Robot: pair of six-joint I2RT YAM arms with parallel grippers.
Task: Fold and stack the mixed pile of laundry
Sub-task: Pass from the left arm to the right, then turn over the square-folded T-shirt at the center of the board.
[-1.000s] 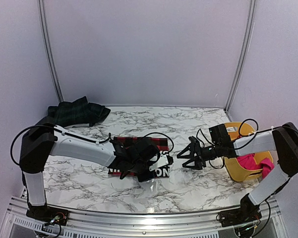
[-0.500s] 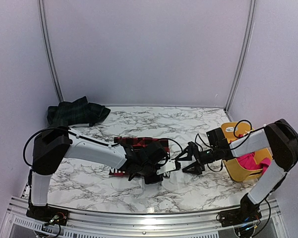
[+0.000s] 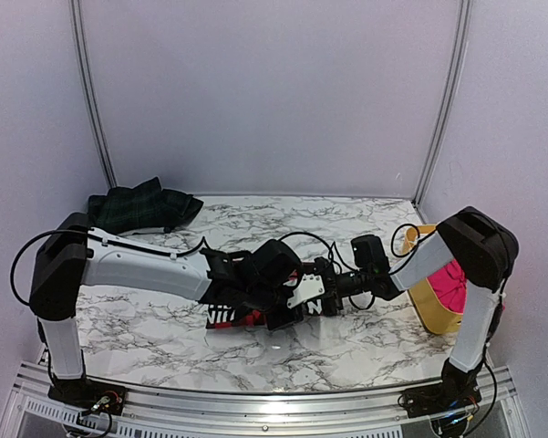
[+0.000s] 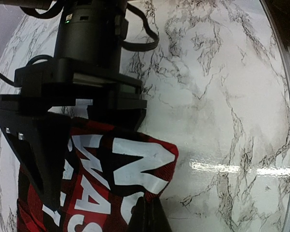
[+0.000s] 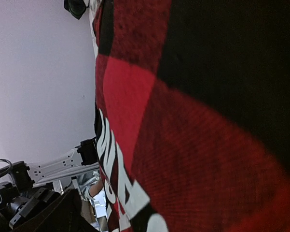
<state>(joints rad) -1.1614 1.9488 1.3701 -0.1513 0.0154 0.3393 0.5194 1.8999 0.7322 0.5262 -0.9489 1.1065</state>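
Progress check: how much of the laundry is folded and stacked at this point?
Done: no folded stack shows yet. In hand: the left gripper is shut on the red-and-black checked garment, with the right gripper open at its edge. Left: the dark plaid garment lies bunched at the back-left corner, and the pink garment sits in the yellow tub.

i work in a robot lab booth, not a home. plain pale wall panels (image 3: 274, 91) stand between bare metal poles (image 3: 89, 100). the marble-patterned table (image 3: 346, 356) has an aluminium rail (image 3: 255, 401) along its near edge. my arm bases (image 3: 77, 391) are bolted there, and black cables (image 3: 303, 234) loop loose.
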